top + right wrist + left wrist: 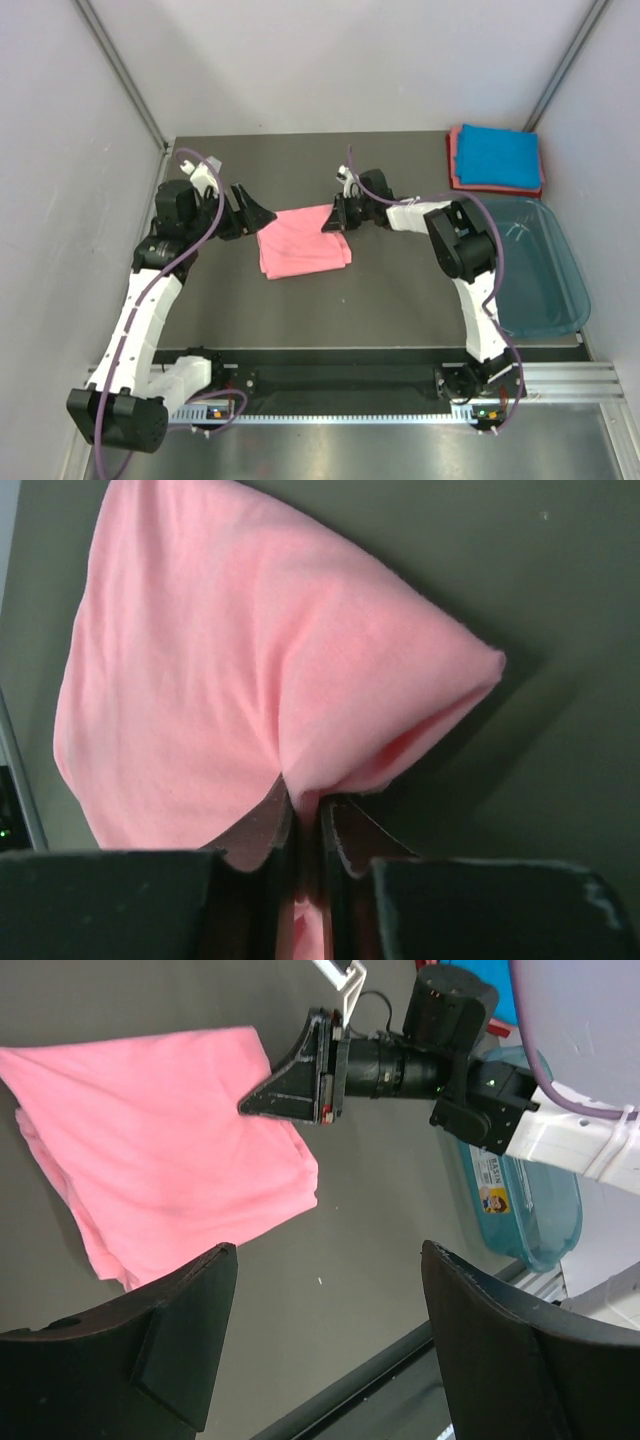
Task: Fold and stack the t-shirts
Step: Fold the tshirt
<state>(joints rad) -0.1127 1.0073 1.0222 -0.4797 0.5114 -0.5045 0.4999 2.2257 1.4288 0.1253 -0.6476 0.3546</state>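
T-shirts, four, on grey table (400, 300). Tub (540, 270), teal, at right edge. Salmon shirt (303, 240), folded, mid-table, between both grippers. Blue shirt (498, 155), folded, atop salmon and red shirts (454, 160), far right corner, just behind Tub. Right gripper (331, 217): fingers closed on Salmon shirt's right edge, cloth bunched between them. Left gripper (254, 211): fingers spread, empty, just beside that shirt's left edge.

The salmon-pink shirt (300, 242) lies folded mid-table, one edge lifted; the blue shirt (497, 155) tops the reddish-pink shirt (455, 165) far right.
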